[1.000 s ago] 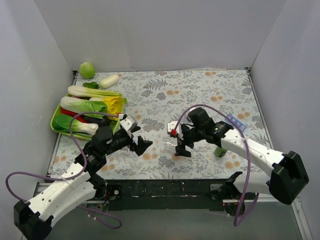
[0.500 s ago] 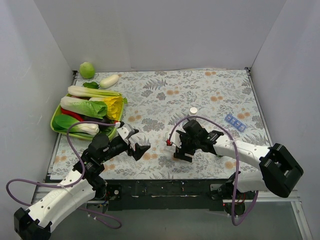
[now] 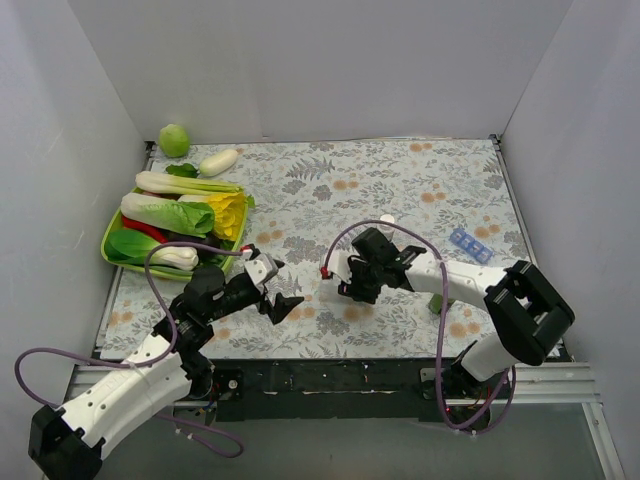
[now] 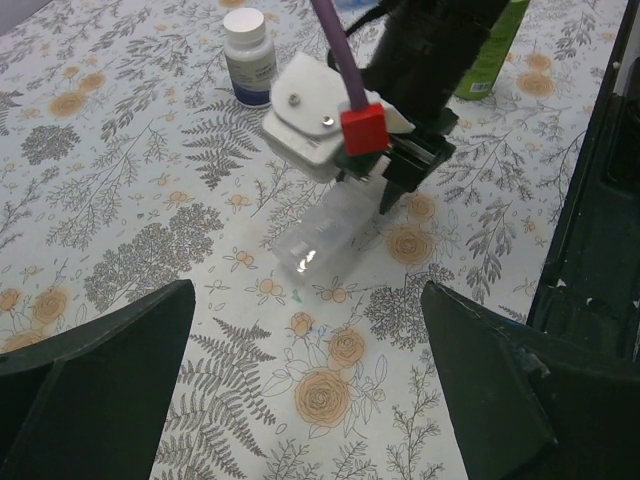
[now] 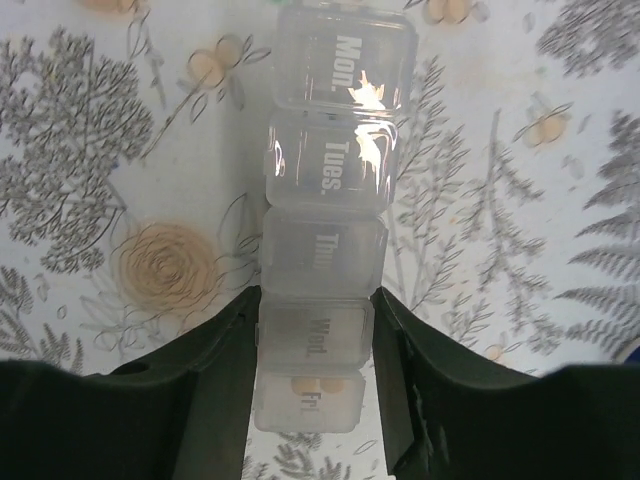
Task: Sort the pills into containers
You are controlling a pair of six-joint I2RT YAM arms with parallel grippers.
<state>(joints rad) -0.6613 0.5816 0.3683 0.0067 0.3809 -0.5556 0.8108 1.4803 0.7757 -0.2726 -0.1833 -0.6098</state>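
Observation:
The clear pill-box strip (image 5: 325,200) lies on the flowered cloth, its lids marked Mon., Tues., Thu, Wed., Fri. My right gripper (image 5: 315,340) is shut on it, with its fingers (image 5: 215,380) pressed on both sides of the Wed. compartment. The cloth's orange flowers show through the Fri. compartment. The left wrist view shows the strip (image 4: 320,235) under the right gripper (image 4: 390,185). My left gripper (image 4: 300,400) is open and empty, a short way to the left of the strip. In the top view the left gripper (image 3: 284,302) faces the right gripper (image 3: 345,288).
A white pill bottle (image 3: 387,221) stands behind the right arm, and shows in the left wrist view (image 4: 248,55). A green bottle (image 3: 437,300) stands beside the right forearm. A blue pill-box strip (image 3: 470,245) lies at the right. A tray (image 3: 112,232) of vegetables sits at the left.
My right gripper has moved left and a little away from the bases, low over the cloth, uncovering the white bottle. My left gripper has barely moved.

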